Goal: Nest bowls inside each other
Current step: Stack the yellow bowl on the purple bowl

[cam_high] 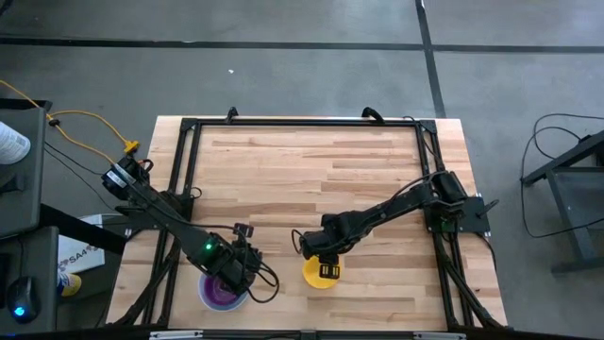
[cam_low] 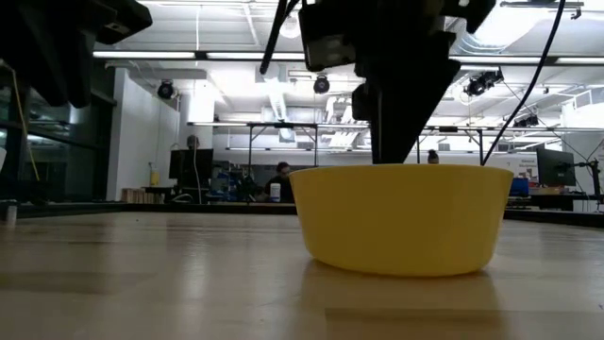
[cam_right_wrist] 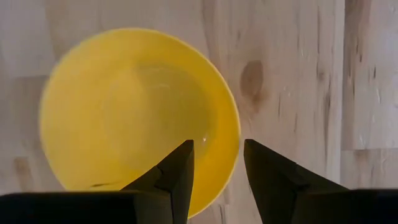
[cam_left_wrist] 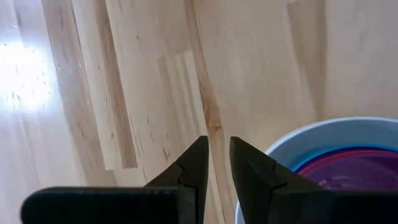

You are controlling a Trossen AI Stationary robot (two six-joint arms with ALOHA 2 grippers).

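At the desk's [cam_high: 311, 179] near edge, the yellow bowl [cam_high: 321, 272] sits upright and alone, with the right claw [cam_high: 328, 271] directly over it. In the right wrist view the open fingers [cam_right_wrist: 177, 171] straddle the bowl's rim, one above the inside and one outside. Just to its left, the left claw [cam_left_wrist: 214, 163] hovers by the nested stack [cam_high: 223, 291], its jaws slightly parted and holding nothing; purple, blue and white rims show there. Beyond the desk, people sit in the room.
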